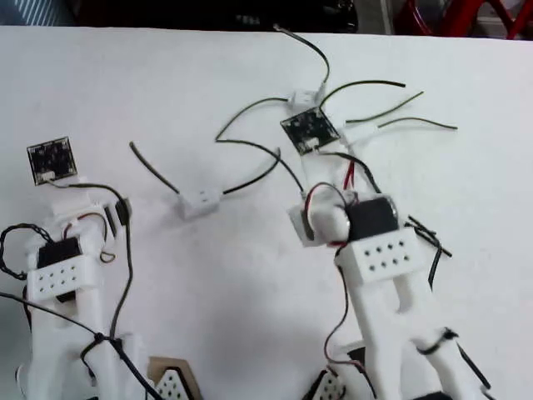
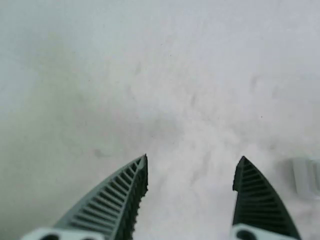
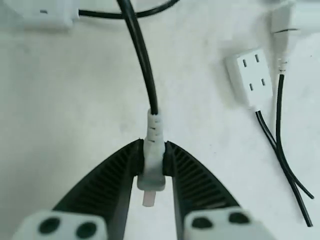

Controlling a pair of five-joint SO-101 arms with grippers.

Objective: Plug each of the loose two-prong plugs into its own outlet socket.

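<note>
My right gripper [image 3: 152, 146] is shut on a white plug [image 3: 151, 172] at its strain relief. The plug's black cable [image 3: 140, 55] runs away across the table, and its tip points back toward the camera. A white outlet socket [image 3: 250, 77] with two pairs of slots lies off to one side, with one black cable leaving it. Another white plug [image 3: 285, 22] lies just past that socket. My left gripper [image 2: 192, 161] is open over bare white table with nothing between its fingers. From above, a white connector block [image 1: 200, 202] lies between the two arms.
Several black cables [image 1: 366, 83] loop over the far half of the white table [image 1: 166, 75]. A second white connector [image 1: 304, 98] lies among them. A white block [image 3: 45, 12] with a cable lies far from the held plug. A pale grey piece [image 2: 306, 177] sits beside the left gripper.
</note>
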